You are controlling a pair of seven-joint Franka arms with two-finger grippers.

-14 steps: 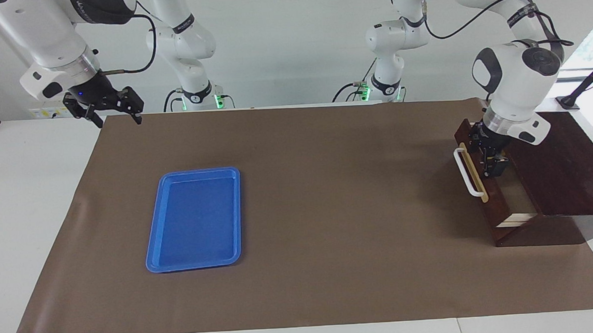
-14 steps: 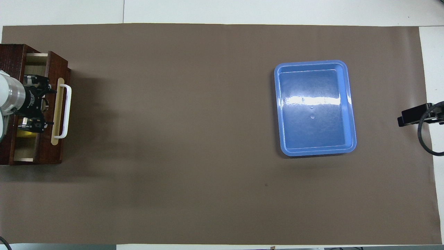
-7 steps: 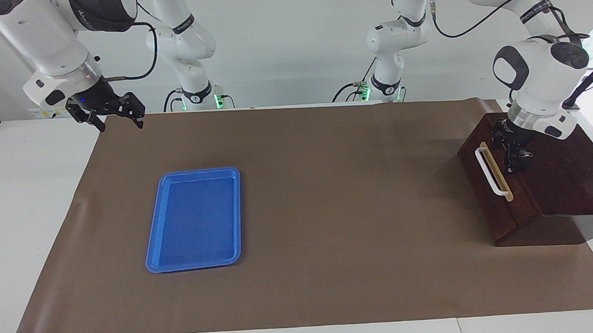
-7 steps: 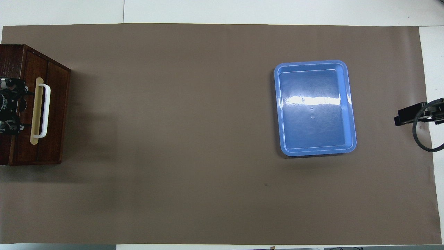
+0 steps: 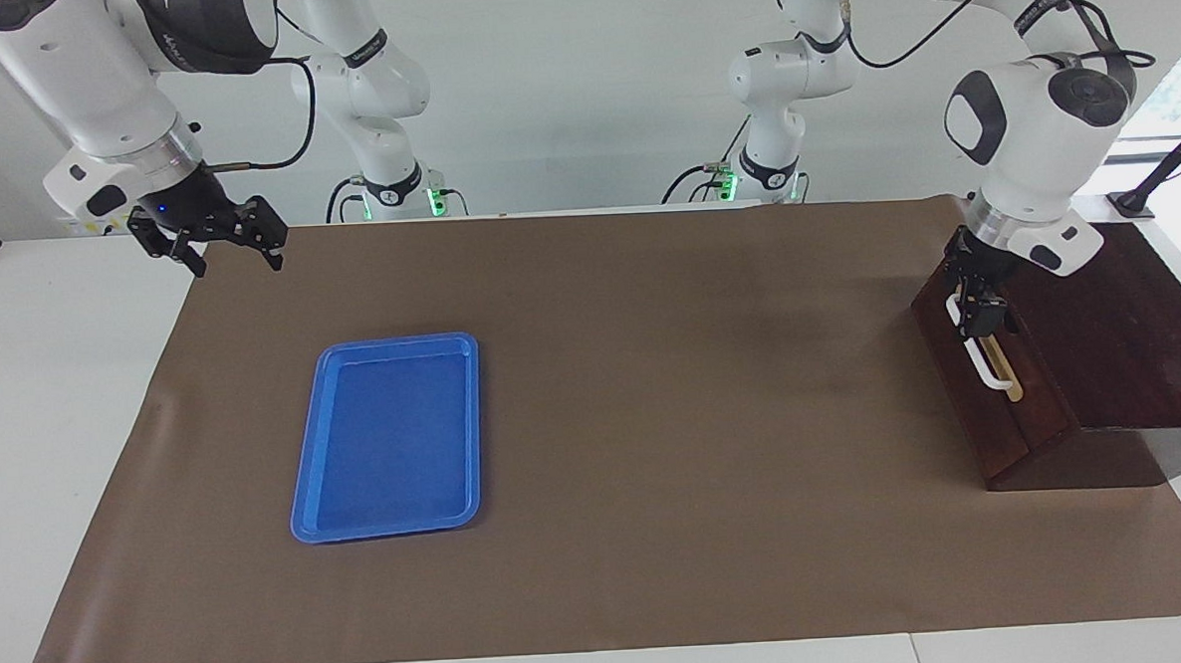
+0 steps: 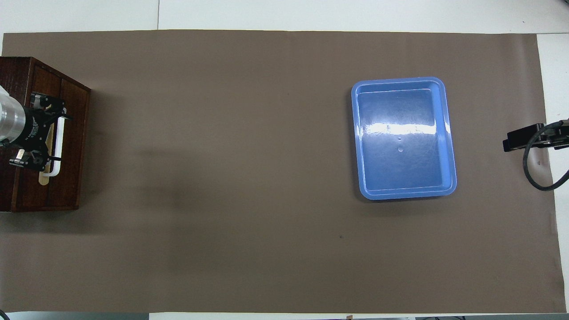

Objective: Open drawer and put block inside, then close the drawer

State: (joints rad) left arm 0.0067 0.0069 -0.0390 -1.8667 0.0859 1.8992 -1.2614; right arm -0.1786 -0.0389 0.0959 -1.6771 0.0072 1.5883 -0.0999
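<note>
The drawer (image 5: 991, 374) sits shut at the tabletop's left-arm end. The left end effector (image 5: 978, 307), fingers spread, is at its white handle (image 5: 981, 364), whose long axis runs toward the robots. The block is out of sight.

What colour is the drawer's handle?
White, a bar handle on a tan strip across the dark brown drawer; the overhead view shows it best.

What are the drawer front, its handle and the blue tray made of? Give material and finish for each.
Drawer: dark brown wood by its look, smooth with a slight sheen. Handle: white bar, likely plastic or painted metal, on a pale tan strip. Blue tray: probably moulded plastic, glossy; it throws back a bright glare.
</note>
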